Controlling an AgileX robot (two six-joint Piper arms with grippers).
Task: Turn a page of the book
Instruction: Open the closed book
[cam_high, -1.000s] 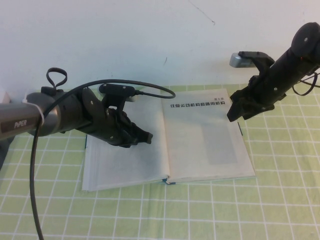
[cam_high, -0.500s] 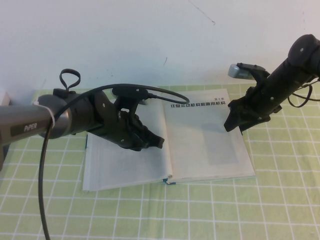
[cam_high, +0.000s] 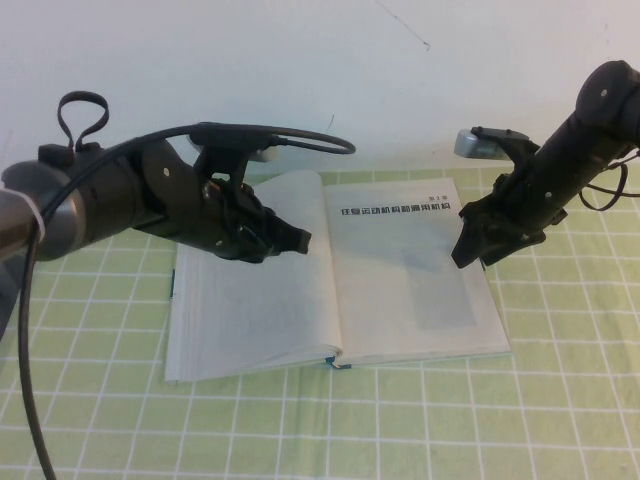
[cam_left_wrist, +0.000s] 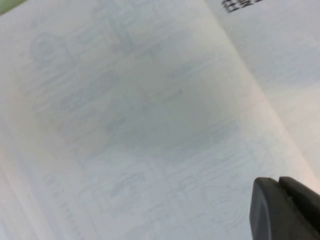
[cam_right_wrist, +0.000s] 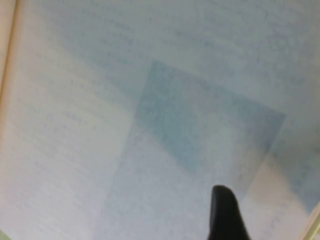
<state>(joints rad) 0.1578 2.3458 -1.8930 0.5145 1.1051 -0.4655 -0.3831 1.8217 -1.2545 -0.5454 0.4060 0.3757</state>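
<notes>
white wall, green checked tablecloth

Looks like a robot test bench in a lab or office room, staged rather than lived in. Plain white wall behind, scuffed with a few dark marks. Table covered by a light green cloth with a white grid, the sort laid down for a recording set-up. Two black jointed arms reaching in from either side, with a looped black cable running over the left one and a small grey camera module fixed near the right wrist. Only one prop laid out: an open textbook with a bold Chinese heading and faint machine diagrams.
</notes>
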